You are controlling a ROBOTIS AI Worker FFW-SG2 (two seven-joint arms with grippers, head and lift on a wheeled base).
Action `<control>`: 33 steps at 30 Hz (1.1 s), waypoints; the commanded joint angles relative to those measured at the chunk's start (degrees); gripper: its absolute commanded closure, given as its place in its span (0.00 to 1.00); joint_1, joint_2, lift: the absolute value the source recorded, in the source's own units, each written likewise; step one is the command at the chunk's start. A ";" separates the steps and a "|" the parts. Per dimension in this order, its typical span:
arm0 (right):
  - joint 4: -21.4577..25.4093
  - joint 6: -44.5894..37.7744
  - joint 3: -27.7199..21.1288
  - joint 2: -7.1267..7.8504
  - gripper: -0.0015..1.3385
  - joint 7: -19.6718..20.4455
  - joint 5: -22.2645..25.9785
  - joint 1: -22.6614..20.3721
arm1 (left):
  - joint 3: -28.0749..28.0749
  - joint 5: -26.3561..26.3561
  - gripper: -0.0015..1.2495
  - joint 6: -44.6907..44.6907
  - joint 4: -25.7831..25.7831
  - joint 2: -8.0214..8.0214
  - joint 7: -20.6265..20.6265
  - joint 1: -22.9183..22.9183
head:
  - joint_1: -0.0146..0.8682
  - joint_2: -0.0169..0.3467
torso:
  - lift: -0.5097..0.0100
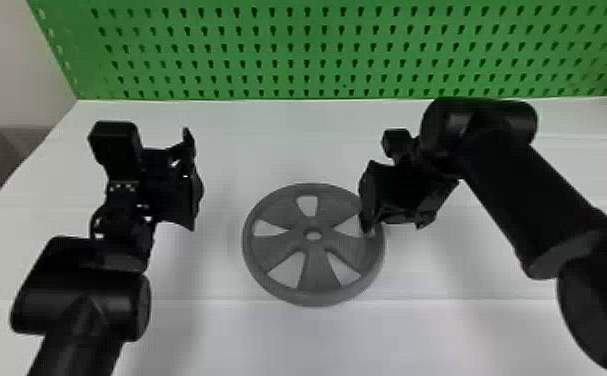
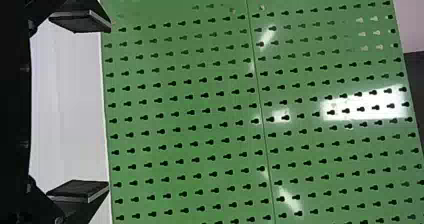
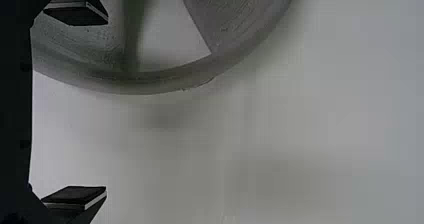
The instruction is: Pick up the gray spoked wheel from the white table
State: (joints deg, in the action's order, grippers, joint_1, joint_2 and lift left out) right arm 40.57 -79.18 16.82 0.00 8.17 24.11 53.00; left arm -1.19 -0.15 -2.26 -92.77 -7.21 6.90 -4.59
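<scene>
On the white table [image 1: 267, 337], the wheel [image 1: 317, 260] lies flat in the middle, well apart from the far edge, where the green board [image 1: 317, 55] stands. My right gripper [image 1: 395, 224] is at the right edge of the wheel and hides a small part of the rim. Its two fingers are wide apart: in the right wrist view, one finger [image 3: 75, 14] overlaps the wheel, and the other finger [image 3: 75, 196] is outside the rim, with table surface behind it. Whether the first one touches the wheel, I cannot tell. My left gripper [image 1: 193, 182] is to the left of the wheel, its fingers also wide apart, with nothing between them. Between this gripper and the rim I see a good strip of table, so on that side there is much room for moving.
</scene>
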 commanded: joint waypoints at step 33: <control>-3.83 1.66 4.89 -0.05 0.18 0.00 6.03 -0.61 | -1.18 -0.02 0.13 0.59 0.75 0.00 0.21 -0.59 | 0.89 0.23 | 0.82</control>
State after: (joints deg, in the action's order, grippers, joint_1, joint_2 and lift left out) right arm 37.41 -77.60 22.24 0.00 8.17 29.94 52.34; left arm -2.32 -0.17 -1.75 -92.02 -7.21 7.12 -5.13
